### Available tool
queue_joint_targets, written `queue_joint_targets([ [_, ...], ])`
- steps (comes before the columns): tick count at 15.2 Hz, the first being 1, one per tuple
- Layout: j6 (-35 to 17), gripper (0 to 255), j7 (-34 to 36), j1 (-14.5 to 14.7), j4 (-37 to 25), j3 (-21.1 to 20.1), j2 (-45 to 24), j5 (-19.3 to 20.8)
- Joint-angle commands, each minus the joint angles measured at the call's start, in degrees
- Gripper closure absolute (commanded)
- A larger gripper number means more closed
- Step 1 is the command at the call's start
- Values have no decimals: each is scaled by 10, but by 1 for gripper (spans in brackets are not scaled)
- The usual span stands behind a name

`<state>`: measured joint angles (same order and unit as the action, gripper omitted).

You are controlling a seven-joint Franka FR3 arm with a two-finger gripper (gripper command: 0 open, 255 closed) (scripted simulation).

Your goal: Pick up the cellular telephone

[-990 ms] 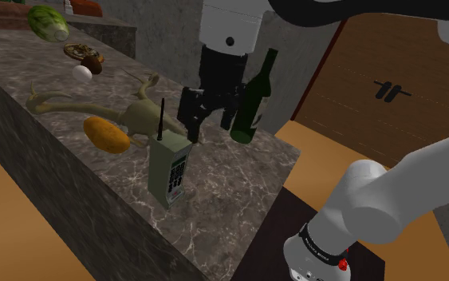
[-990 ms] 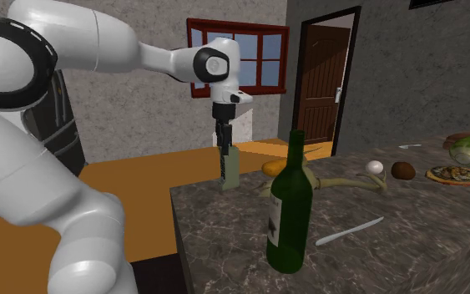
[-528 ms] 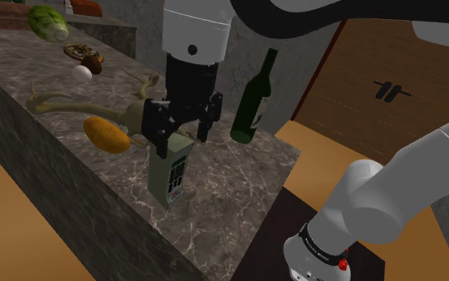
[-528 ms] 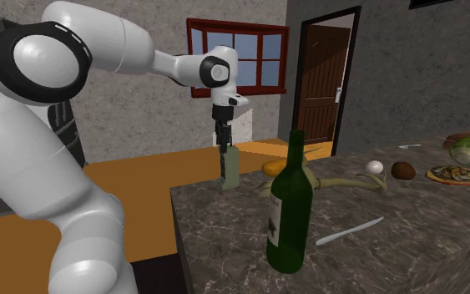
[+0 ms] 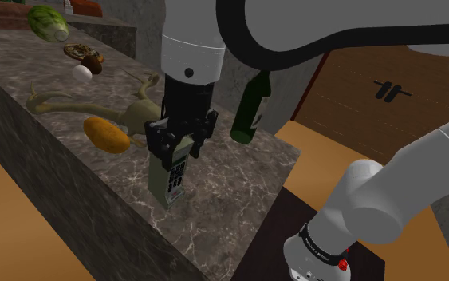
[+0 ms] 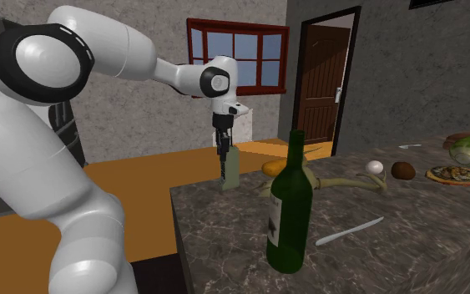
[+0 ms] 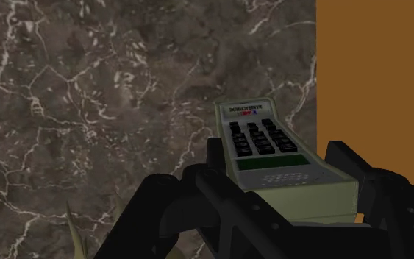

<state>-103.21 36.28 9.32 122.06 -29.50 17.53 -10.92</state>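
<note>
Since the cellular telephone (image 5: 169,177) is standing upright on its end near the middle of the shoulder view, close to the front edge of the marble counter (image 5: 238,172), you've got a tippy target, so go gentle. The gripper (image 5: 180,137) sits over its top with the fingers (image 7: 348,162) closed in and the phone's upper part between them. I'd call it closed, the phone clamped as far as I can see. Hold steadily and evenly so both pads stay on the narrow sides together, otherwise one pad could shove it over. In the wrist view the brown floor (image 7: 374,73) starts just past the counter edge beside the phone, so a sideways nudge might send it off. Once it's snug, lift straight up. The green bottle (image 5: 254,108) to the upper right and the orange lump (image 5: 107,134) to the left look far enough away to ignore
</note>
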Motion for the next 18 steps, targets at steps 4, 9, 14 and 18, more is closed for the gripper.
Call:
queue_joint_targets([
  [4,-1,255,0,0,1,0,0,0],
  [9,7,255,1,0,-7,0,0,0],
  [14,45,255,2,-2,-43,5,2,2],
  [18,76,255,4,-3,-74,7,1,4],
])
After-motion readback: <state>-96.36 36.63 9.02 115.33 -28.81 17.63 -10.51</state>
